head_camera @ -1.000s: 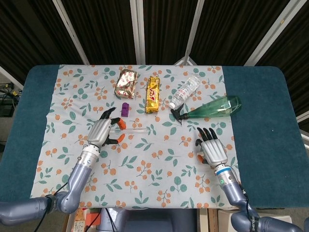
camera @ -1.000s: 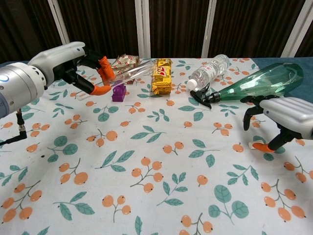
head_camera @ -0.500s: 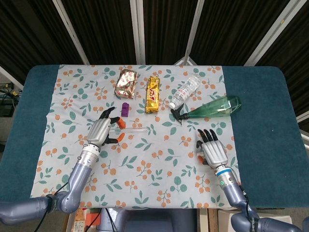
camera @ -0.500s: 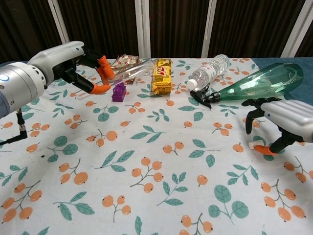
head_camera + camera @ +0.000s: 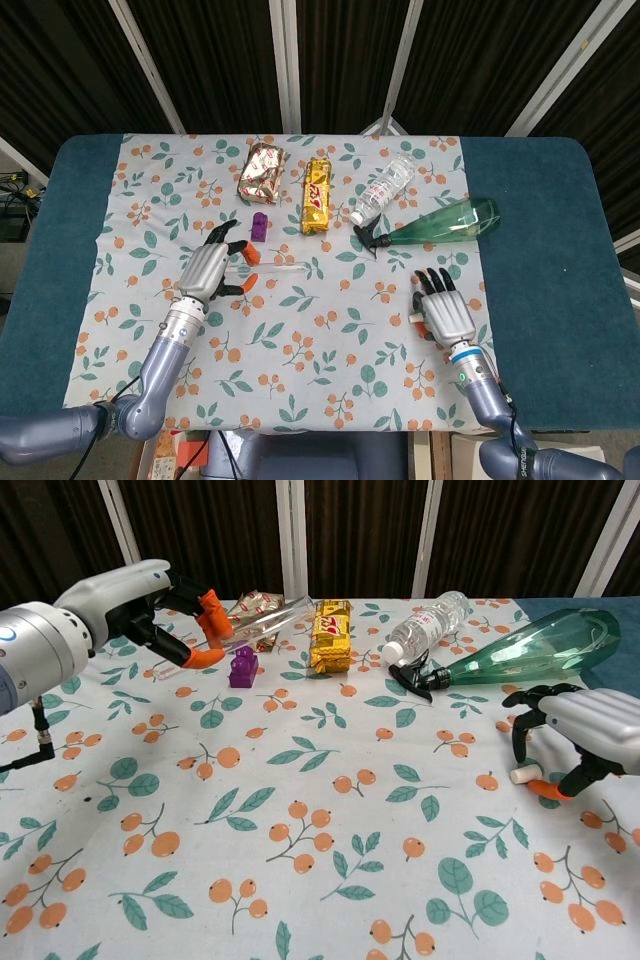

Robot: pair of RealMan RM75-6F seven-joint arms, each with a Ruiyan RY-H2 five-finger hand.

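Left hand (image 5: pixel 150 605) grips clear plastic tube (image 5: pixel 265 626), lifted off floral tablecloth (image 5: pixel 320 810). Right hand (image 5: pixel 575 730) empty, fingers spread. Likely next: carry tube level.

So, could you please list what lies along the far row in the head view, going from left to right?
Foil snack pack → purple block → yellow bar → clear water bottle → green spray bottle.

The left hand (image 5: pixel 207 270) grips a clear tube (image 5: pixel 278 270), a purple block (image 5: pixel 259 224) lying just beyond its fingers.
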